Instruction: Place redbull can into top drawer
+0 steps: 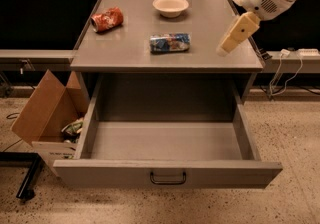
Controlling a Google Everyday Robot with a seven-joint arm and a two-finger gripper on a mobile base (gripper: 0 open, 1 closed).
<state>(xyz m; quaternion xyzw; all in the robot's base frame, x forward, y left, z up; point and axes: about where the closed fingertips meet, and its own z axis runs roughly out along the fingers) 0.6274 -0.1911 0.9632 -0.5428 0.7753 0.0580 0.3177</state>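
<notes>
Redbull can: lying on side, mid bench, ungrasped. Top drawer: pulled open below. Tool: above bench right edge, well apart from can; apart or together, cannot tell. Advice: approach from above, grip across can's narrow body, avoid bowl

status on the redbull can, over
Gripper above counter's right edge. Redbull can on its side mid-counter, untouched. Top drawer open. Bowl, red-orange can behind, not in the way.
</notes>
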